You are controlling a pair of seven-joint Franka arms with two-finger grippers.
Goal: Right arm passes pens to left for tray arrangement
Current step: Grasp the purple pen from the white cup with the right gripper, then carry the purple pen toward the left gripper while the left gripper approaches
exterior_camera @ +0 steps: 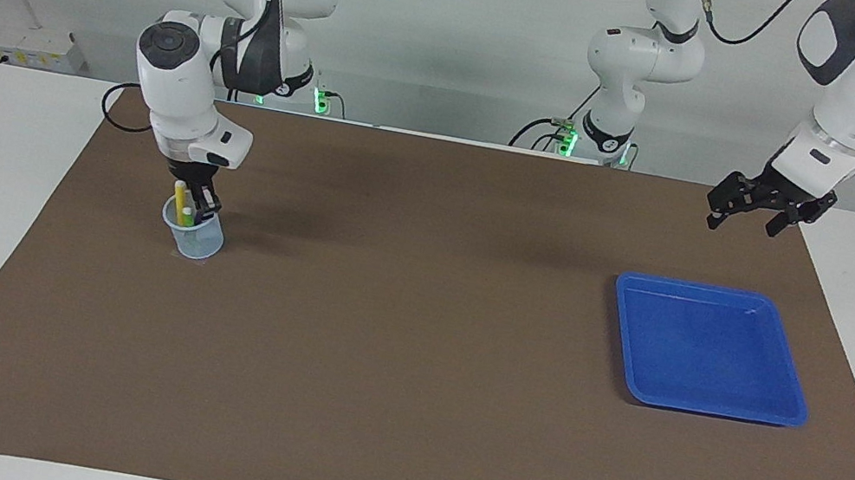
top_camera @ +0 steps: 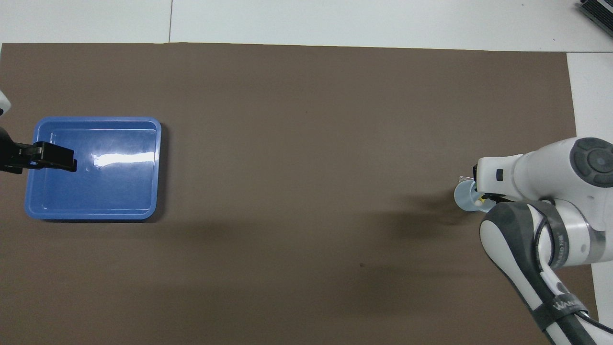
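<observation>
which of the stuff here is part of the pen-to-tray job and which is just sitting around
Part of the job:
- yellow pen, gripped by the right claw over the cup
- other pens standing in the cup
- pale blue cup
- blue tray, nothing in it
- left claw, open, waiting up in the air

Just lying about:
- brown mat

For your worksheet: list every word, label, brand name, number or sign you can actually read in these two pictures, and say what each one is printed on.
Nothing can be read for certain.
Strap on the right arm: white lettering, too blurred to read.
Same strap in the facing view: white lettering, too small to read.
Wall box: small yellow marks, unreadable.
Blue tray, cup, brown mat: no print visible.
</observation>
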